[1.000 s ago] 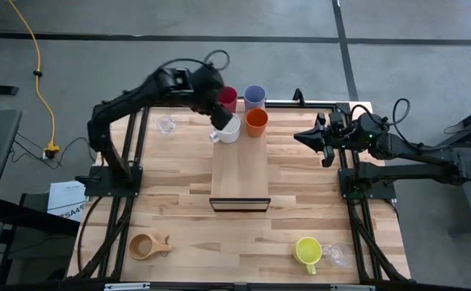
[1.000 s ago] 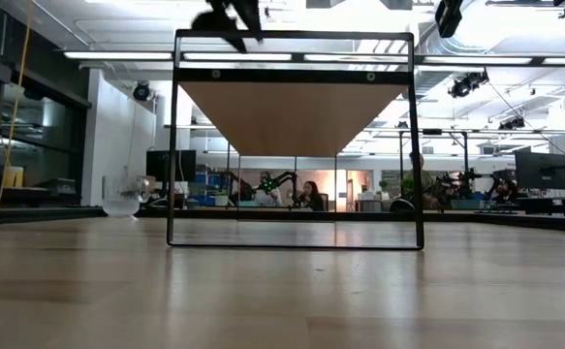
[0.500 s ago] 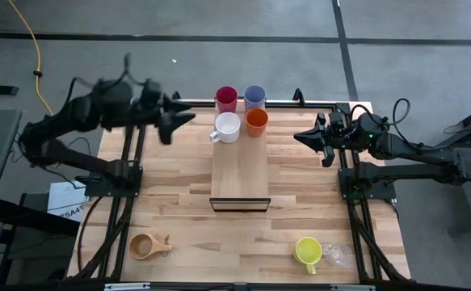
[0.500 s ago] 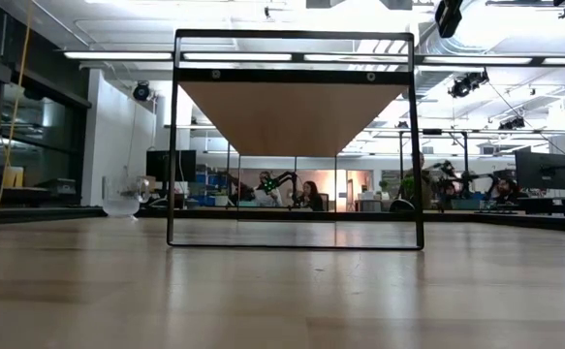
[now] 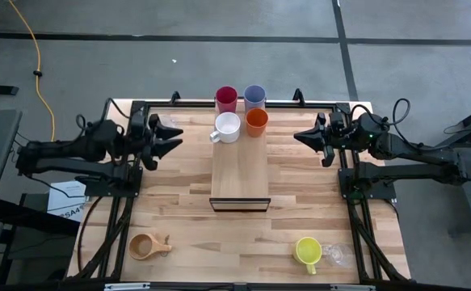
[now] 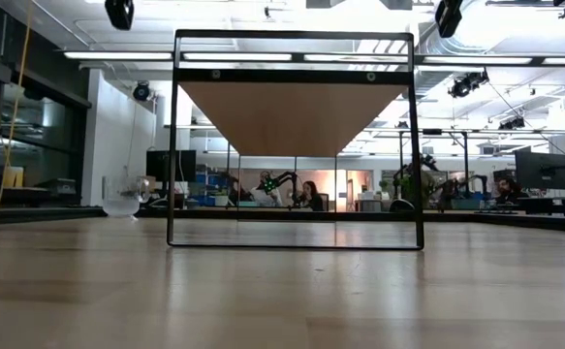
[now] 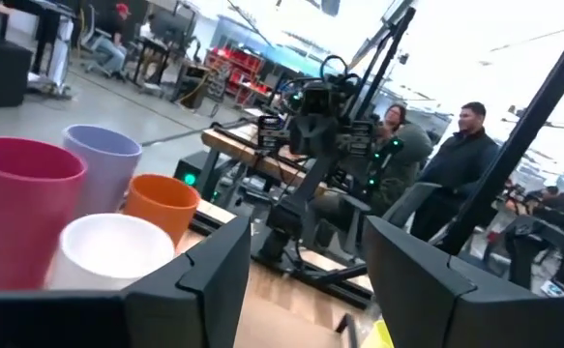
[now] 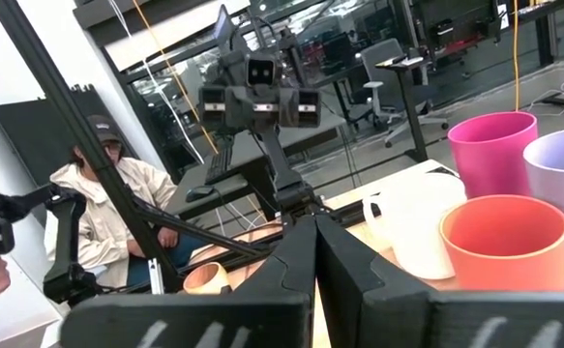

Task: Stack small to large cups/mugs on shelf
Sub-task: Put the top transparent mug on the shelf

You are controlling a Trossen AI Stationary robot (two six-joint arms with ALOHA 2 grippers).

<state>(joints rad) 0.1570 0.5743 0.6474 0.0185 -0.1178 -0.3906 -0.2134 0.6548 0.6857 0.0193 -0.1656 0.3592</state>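
I read the left gripper [image 5: 173, 136] at the counter's [image 5: 178, 218] left edge, its fingers [image 7: 204, 280] spread apart and holding nothing. Just ahead of those fingers stands the white ceramic mug [image 5: 228, 127], on the far end of the long narrow light-wood shelf [image 5: 239, 174]. Touching it on the far side from the left fingers is the orange plastic tumbler [image 5: 256, 121], also on that end of the shelf. Beyond these two, on the shelf's far end, the red tumbler [image 5: 226, 99] and the lavender-blue tumbler [image 5: 254, 96] stand side by side.

The right gripper [image 5: 303, 137] waits at the counter's right edge, its fingers [image 8: 291, 261] pressed together on nothing, pointing at the same group of four.

Well away from both sets of fingers, at the counter's other end: the brown wooden handled cup [image 5: 143, 246] on the left arm's side, the yellow mug [image 5: 307, 250] with a clear glass [image 5: 334, 255] just beside it on the right arm's side. Another clear glass [image 6: 121, 203] shows in the low view.
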